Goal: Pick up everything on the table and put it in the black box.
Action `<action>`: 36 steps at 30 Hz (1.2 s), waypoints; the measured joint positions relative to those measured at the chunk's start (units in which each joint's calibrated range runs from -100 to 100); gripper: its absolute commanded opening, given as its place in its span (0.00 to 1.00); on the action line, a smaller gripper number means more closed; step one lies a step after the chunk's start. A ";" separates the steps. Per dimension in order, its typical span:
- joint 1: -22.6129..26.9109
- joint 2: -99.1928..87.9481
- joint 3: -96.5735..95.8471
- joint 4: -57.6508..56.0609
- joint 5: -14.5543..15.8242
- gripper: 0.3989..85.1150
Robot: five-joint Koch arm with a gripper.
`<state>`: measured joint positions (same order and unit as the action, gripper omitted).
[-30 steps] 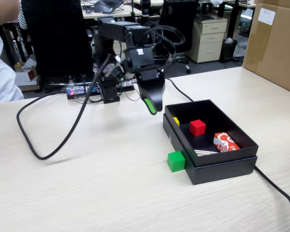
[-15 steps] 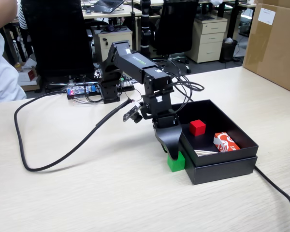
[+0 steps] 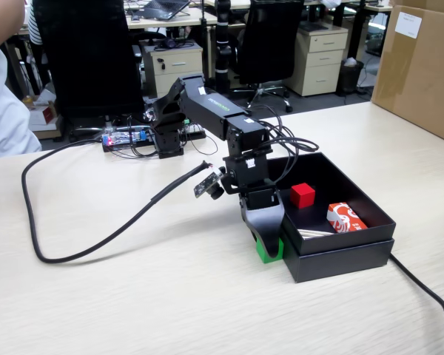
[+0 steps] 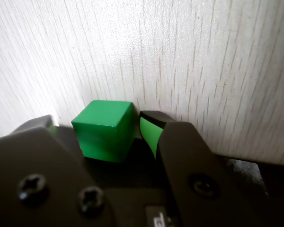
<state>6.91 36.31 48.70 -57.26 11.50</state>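
The green cube (image 3: 272, 251) sits on the beige table (image 3: 133, 303), right against the near left corner of the black box (image 3: 340, 257). My gripper (image 3: 266, 241) points straight down over the cube. In the wrist view the cube (image 4: 104, 135) lies between the two jaws of the gripper (image 4: 100, 122). The right fingertip (image 4: 150, 130) is almost against the cube, and the left fingertip (image 4: 46, 122) stands a small gap away. The jaws are open around the cube, which rests on the table.
Inside the black box lie a red cube (image 3: 303, 194) and a red and white packet (image 3: 345, 218). A thick black cable (image 3: 96, 248) loops across the table on the left. A big brown carton (image 3: 422, 66) stands at the back right.
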 measured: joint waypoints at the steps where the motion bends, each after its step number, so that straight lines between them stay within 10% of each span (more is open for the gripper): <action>1: 0.00 0.00 0.00 0.00 0.00 0.29; 6: 0.15 0.00 0.00 0.00 -0.05 0.01; 36: 7.67 -49.71 -11.41 -2.17 2.30 0.01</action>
<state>14.58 -13.40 37.29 -59.43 13.80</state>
